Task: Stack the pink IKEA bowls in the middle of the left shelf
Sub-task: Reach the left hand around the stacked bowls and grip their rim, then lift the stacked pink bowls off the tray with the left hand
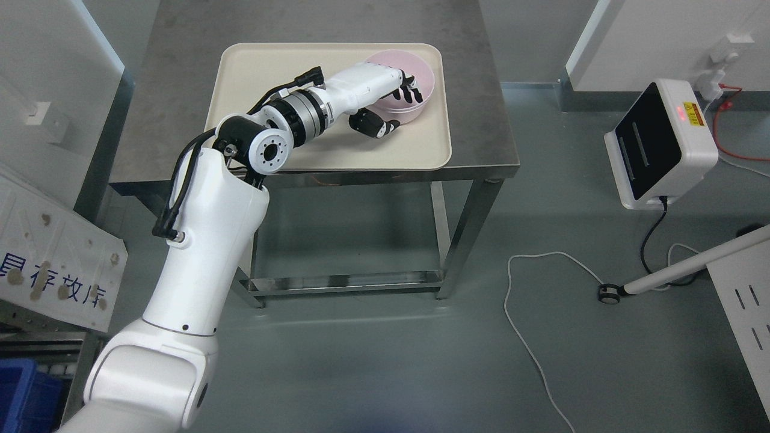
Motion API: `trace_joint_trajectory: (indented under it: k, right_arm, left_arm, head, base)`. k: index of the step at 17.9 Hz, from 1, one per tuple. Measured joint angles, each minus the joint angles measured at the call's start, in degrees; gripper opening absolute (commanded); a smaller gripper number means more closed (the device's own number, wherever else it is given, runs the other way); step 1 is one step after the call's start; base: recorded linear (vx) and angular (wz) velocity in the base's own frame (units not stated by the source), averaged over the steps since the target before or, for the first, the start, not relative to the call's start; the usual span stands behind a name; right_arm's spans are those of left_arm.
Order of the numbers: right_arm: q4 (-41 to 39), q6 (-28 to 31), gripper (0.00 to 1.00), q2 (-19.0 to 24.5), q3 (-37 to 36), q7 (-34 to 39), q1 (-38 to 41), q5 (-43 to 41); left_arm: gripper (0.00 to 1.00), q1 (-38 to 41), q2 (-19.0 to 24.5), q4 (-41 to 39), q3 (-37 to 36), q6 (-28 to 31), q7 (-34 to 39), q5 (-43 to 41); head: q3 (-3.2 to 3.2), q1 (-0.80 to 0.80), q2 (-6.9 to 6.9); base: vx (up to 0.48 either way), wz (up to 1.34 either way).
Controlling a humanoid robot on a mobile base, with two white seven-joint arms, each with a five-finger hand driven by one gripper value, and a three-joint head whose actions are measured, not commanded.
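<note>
Bowl (404,84) sits on the tray (252,72) on the worktop (481,90), under the left hand (391,99); fingers (410,91) hook over its near rim, thumb outside, apparently gripping. No lift visible; carrying to the shelf and stacking remain.

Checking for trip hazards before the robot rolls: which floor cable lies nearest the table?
The white cable, looping just right of the table legs. The black cable and the red cable lie further right.
</note>
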Motion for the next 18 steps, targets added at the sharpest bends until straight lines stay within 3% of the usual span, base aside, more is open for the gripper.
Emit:
trace_joint_trajectory:
  k: [4, 18]
  right_arm:
    - [0.0, 0.0, 1.00, 0.0, 0.0, 0.0, 0.0, 0.0]
    - [0.0, 0.0, 1.00, 0.0, 0.0, 0.0, 0.0, 0.0]
  left_arm:
    - [0.07, 0.0, -0.2, 0.4, 0.8, -3.2, 0.0, -0.8]
    - [0.09, -0.8, -0.4, -0.3, 11.9, -9.9, -0.3, 4.2]
  head:
    - [0.00, 0.00, 0.00]
    - [0.00, 0.00, 0.00]
  base:
    - [0.000, 0.00]
    - [0.000, 0.00]
